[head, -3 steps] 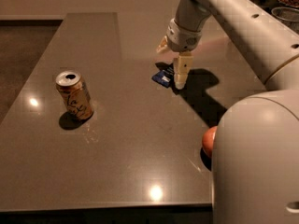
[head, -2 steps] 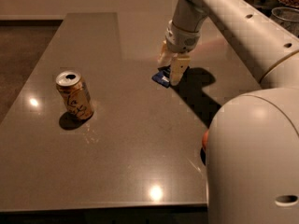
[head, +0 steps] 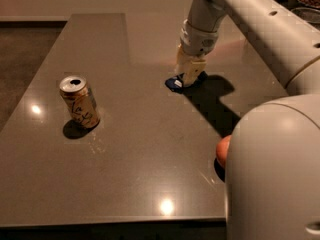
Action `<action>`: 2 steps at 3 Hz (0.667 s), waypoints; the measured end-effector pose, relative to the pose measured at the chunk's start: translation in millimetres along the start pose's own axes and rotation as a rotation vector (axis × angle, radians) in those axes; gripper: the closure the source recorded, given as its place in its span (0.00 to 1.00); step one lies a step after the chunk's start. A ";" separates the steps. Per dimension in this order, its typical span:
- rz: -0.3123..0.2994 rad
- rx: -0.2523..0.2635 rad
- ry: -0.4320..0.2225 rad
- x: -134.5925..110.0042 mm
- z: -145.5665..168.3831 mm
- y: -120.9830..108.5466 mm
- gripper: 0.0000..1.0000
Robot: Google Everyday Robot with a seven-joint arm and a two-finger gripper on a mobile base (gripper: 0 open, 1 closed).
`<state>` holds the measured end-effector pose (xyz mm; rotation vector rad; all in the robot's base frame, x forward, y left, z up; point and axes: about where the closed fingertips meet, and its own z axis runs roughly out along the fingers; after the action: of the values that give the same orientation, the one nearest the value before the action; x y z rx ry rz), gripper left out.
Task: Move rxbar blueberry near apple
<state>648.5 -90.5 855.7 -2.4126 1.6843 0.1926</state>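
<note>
Since the last frame the cream-coloured gripper (head: 190,77) has dropped lower, so it's now right down at the tabletop, sitting on the bar. Over on the left, a gold aluminium drink can with dark script lettering (head: 80,101) stands upright with its top opened on the glossy grey-brown table (head: 150,154), well apart from everything else. Past the middle, toward the far side, the small flat dark-blue rxbar blueberry wrapper (head: 174,83) lies on the table. Both its ends poke out from under the gripper, the left one with the white patch. Honestly I can't tell if the gripper has clamped the bar or is just resting over it. The white jointed arm (head: 260,29) comes in from the upper right. Further right and nearer the front edge, only a sliver of the round red-orange apple (head: 223,151) shows beside the big white rounded robot shell (head: 275,179), well apart from the bar.
</note>
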 end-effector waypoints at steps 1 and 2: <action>0.057 0.008 -0.028 -1.5 -17.6 39.9 1.00; 0.155 0.006 -0.058 -0.3 -32.0 86.4 1.00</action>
<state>567.1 -126.5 879.8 -2.2498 1.8423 0.2765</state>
